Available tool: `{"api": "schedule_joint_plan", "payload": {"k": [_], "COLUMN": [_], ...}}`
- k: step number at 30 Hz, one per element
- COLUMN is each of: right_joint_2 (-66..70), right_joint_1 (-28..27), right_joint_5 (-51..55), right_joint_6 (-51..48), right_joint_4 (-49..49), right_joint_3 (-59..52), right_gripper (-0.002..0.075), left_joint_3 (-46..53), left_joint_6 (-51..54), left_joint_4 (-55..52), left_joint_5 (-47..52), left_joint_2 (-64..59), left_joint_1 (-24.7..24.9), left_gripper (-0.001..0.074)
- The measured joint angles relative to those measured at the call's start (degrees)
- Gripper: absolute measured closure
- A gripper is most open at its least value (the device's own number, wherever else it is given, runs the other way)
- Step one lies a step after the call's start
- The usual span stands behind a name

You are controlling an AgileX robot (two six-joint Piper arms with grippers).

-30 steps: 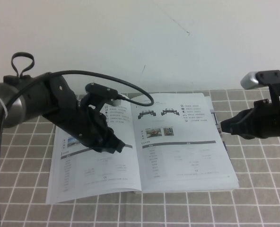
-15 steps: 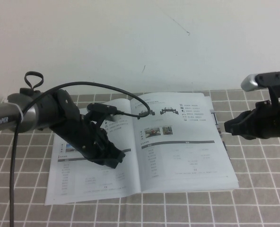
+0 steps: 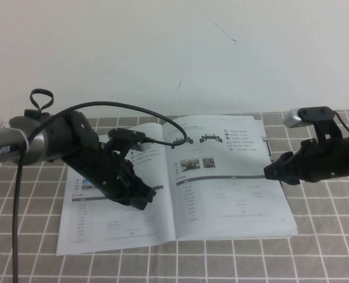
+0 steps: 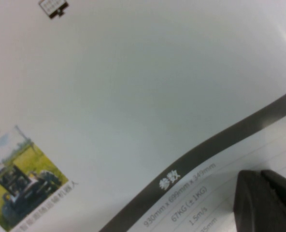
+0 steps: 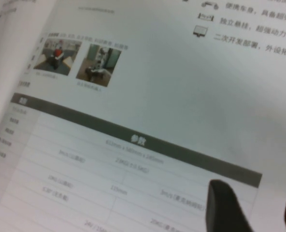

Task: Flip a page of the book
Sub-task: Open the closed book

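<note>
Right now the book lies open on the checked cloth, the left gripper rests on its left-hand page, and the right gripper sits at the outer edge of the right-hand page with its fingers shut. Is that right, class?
Not quite. The right gripper is open: the right wrist view shows its two fingers apart over the page. The rest stands: the book lies open on the checked cloth, with the left gripper on its left-hand page.

The right gripper (image 3: 270, 173) has moved in over the book's (image 3: 221, 227) right edge, its fingers (image 5: 225, 205) now spread apart.

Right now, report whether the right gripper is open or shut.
Open: the right gripper sits at the page's outer edge; its fingers stand apart over the table print.
</note>
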State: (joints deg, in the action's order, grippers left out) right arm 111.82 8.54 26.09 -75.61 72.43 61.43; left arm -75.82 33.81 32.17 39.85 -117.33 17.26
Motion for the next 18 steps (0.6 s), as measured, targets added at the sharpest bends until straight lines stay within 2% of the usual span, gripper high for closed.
{"api": "schedule_joint_plan", "payload": {"k": [18], "right_joint_2": [1.3], "right_joint_1": [0.0], "right_joint_5": [-1.4], "right_joint_6": [-0.5], "right_joint_4": [0.0], "right_joint_3": [0.3], "right_gripper": [0.0447], "left_joint_3": [0.0], "left_joint_6": [0.1], "left_joint_4": [0.2], "left_joint_5": [0.0], "left_joint_2": [0.0], "left_joint_1": [0.0], "left_gripper": [0.0738]}}
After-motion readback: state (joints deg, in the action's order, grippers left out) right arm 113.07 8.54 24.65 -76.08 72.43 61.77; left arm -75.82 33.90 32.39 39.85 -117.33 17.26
